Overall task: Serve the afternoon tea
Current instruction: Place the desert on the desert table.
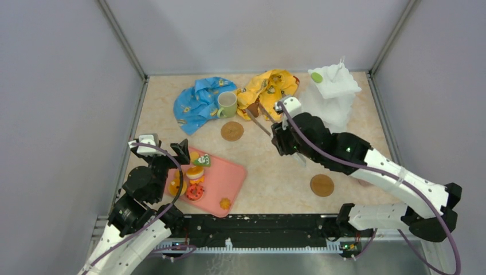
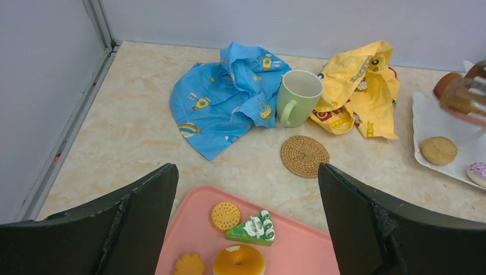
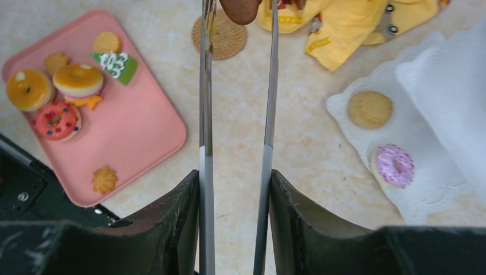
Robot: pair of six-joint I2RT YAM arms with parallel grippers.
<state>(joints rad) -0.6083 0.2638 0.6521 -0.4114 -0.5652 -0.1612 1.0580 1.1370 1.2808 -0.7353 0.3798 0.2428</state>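
Note:
My right gripper (image 3: 235, 189) is shut on a pair of metal tongs (image 3: 204, 114). The tongs' tips pinch a brown pastry (image 3: 240, 8) above the table, near the yellow cloth and left of the white tiered stand (image 1: 335, 86). On the stand's bottom tier (image 3: 435, 189) lie a tan cookie (image 3: 370, 109) and a pink donut (image 3: 395, 165); a green pastry (image 1: 316, 76) sits on top. Over the pink tray (image 2: 304, 246), my left gripper (image 2: 246, 172) is open and empty, with a round biscuit (image 2: 224, 216), a green cake slice (image 2: 252, 227) and an orange donut (image 2: 238, 260) below it.
A pale green mug (image 1: 227, 104) stands between the blue cloth (image 1: 198, 100) and the yellow cloth (image 1: 269, 86). One brown coaster (image 1: 232, 130) lies in front of the mug, another (image 1: 322, 185) near the right arm. Walls enclose the table on three sides.

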